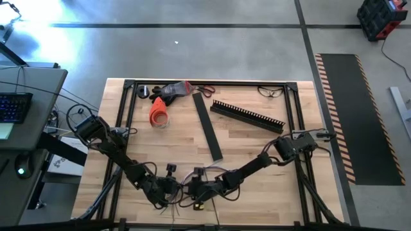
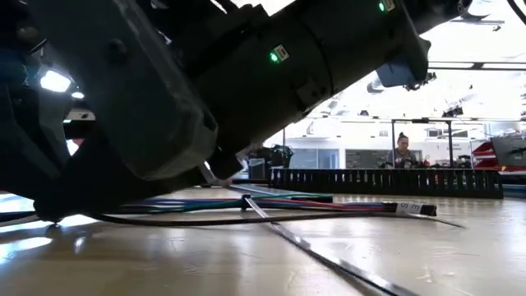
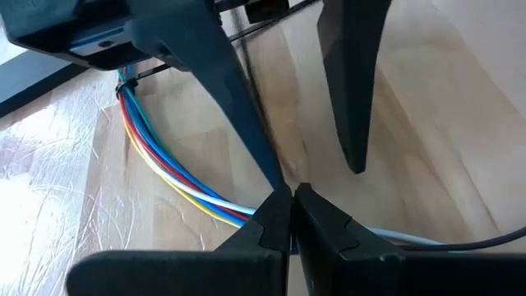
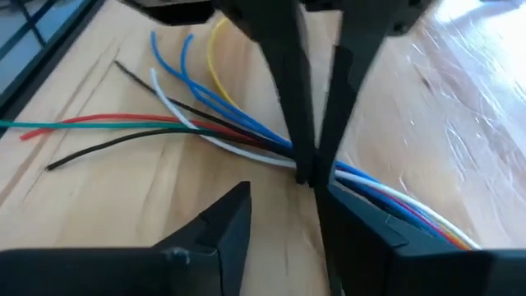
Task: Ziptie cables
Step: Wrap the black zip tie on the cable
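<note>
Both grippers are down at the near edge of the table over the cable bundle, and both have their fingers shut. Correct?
Not quite. The left gripper is shut over the cables, but the right wrist view shows the right gripper with its fingers apart.

No text, brand, number or sign can be read in any view. A small white tag (image 2: pixel 405 208) sits on the cables (image 2: pixel 312 203) in the low view, with dark marks on it too small to make out.
</note>
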